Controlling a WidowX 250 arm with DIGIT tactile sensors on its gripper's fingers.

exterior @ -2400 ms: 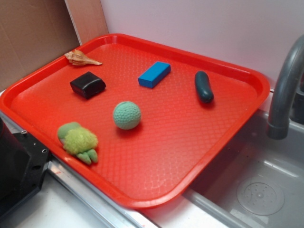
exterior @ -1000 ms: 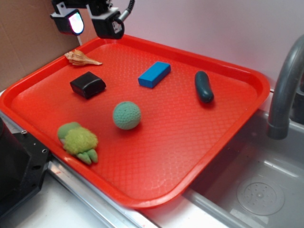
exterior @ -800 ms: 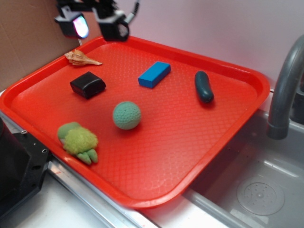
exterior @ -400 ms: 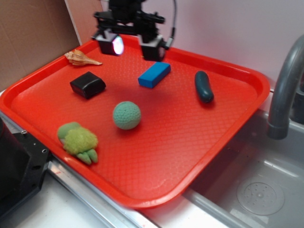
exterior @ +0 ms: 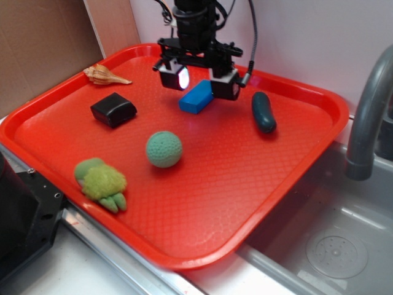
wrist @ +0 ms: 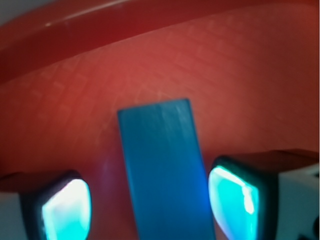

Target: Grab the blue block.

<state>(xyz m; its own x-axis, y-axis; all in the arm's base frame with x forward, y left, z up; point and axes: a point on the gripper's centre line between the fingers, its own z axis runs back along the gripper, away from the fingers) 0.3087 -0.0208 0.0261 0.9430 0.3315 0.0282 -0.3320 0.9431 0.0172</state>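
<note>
The blue block lies flat on the red tray near its far side. My gripper hangs over it with its jaws wide apart, one lit pad on each side of the block. In the wrist view the blue block runs lengthwise between the two glowing pads, with a gap on each side, wider on the left. The pads do not touch it. Part of the block is hidden behind the gripper in the exterior view.
On the tray lie a glossy black block, a seashell, a green knitted ball, a fuzzy green toy and a dark green pickle. A grey tap and sink stand at the right.
The gripper came in from the upper left, moved right and down across the tray's far edge, and now straddles the blue block. Nothing on the tray has moved.
</note>
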